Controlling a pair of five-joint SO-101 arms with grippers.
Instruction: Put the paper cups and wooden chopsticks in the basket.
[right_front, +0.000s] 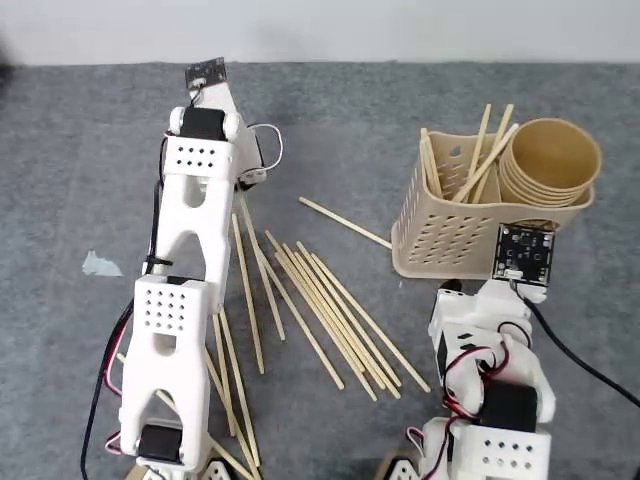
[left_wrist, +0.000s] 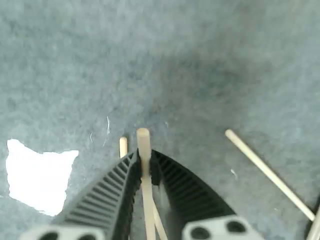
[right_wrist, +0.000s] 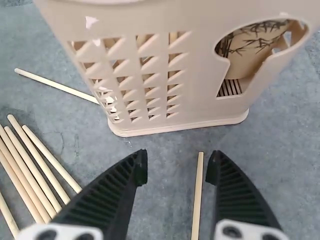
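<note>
Left gripper clamped on held chopstick: pale, round wood, blunt tip poking past fingertips, over grey carpet. Right gripper had jaws apart, low before beige perforated basket; stray chopstick lay on carpet under gap. Stack of tan paper cups sat nested in basket's right end in high view, basket chopsticks leaning beside them. Loose chopsticks lay scattered between arms. Lone chopstick lay just left of basket.
</note>
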